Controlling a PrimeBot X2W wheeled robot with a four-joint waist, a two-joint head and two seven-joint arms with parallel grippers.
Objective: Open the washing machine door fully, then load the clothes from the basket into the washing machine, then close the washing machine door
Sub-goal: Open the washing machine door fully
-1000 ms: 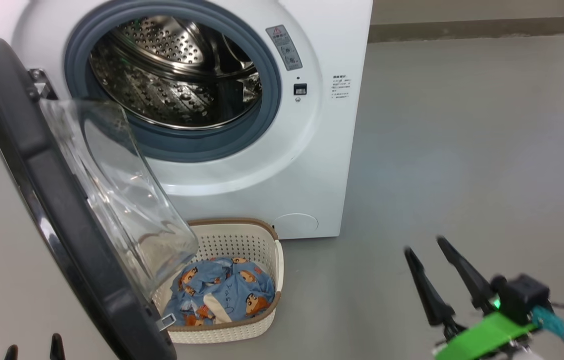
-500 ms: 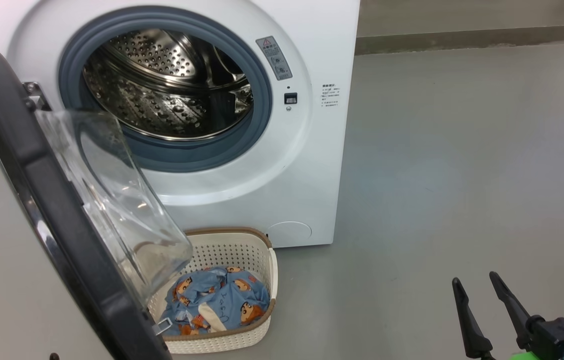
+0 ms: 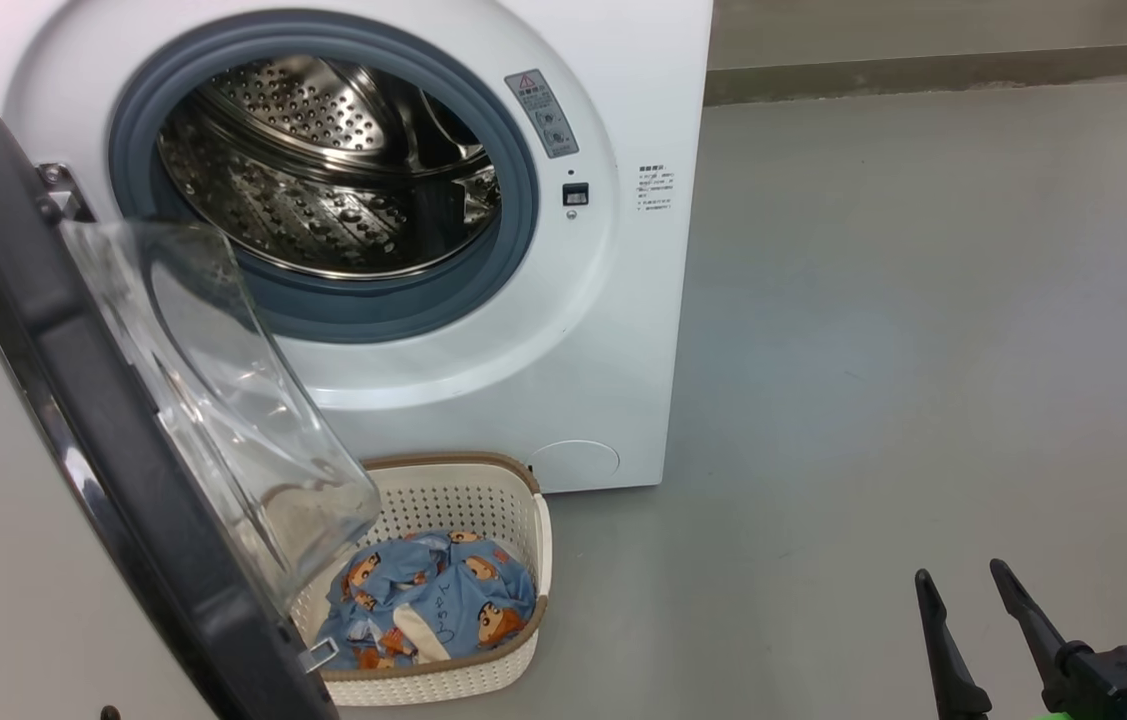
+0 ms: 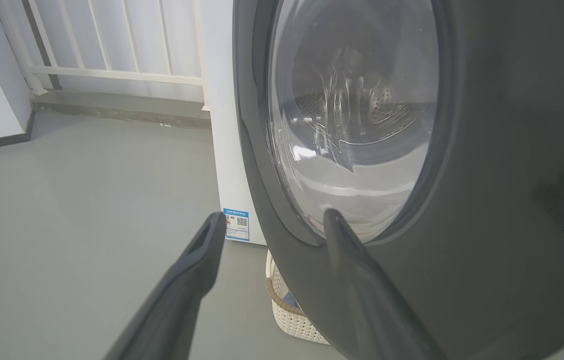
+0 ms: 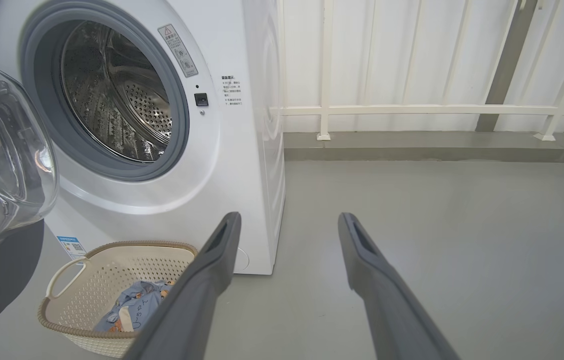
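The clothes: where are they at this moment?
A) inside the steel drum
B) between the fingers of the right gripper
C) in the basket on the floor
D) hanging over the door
C: the clothes lie bunched in the basket, which stands before the washing machine.

The washing machine (image 3: 483,380) is white, its opening ringed in blue-grey rubber, with a shiny steel drum (image 3: 323,190) dotted all over with small holes. The washing machine door (image 3: 93,400) has a glossy black rim around clear glass. The basket (image 3: 453,500) is cream-white, pierced in a regular grid, with a brown woven-look rim. The clothes (image 3: 433,600) are light blue, printed with orange-brown cartoon figures and white patches. The floor (image 3: 923,350) is plain grey; the right pincer (image 3: 960,572) is black
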